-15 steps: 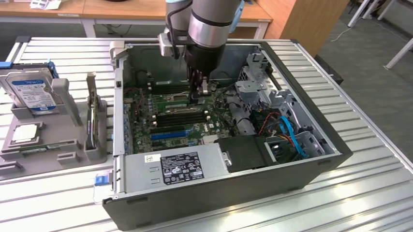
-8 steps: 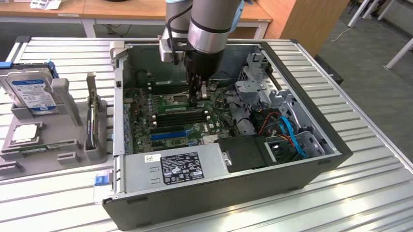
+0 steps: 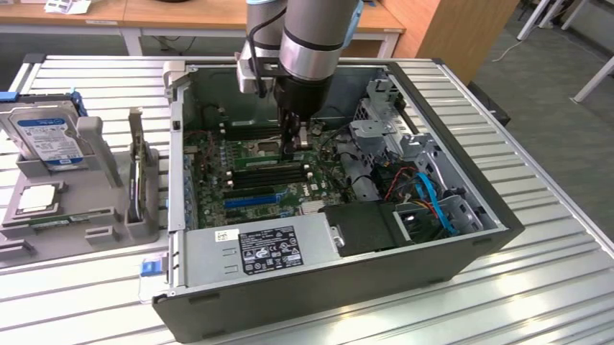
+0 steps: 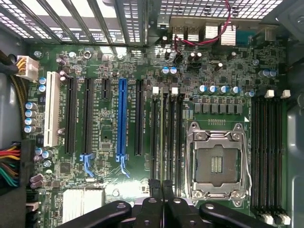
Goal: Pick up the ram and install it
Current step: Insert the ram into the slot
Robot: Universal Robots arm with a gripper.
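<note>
Wrist view is showing the tool (image 4: 161,187) pinching shut on what looks like the ram (image 4: 161,137), edge-on over the memory slots (image 4: 178,137) beside the CPU socket (image 4: 216,164); light, stiff, fragile board, so I'm favouring a mid-length edge grip, clear of chips and contacts.

This is a robotics lab set up in an office-style room: a grey robot arm (image 3: 312,36) reaches down from the top centre into an open desktop computer case (image 3: 364,287) on a ribbed aluminium counter (image 3: 547,223). At the left a grey fixture (image 3: 101,147) holds a hard drive (image 3: 48,133), while wooden desks (image 3: 192,13) and grey carpet (image 3: 537,65) line the top edge.
</note>
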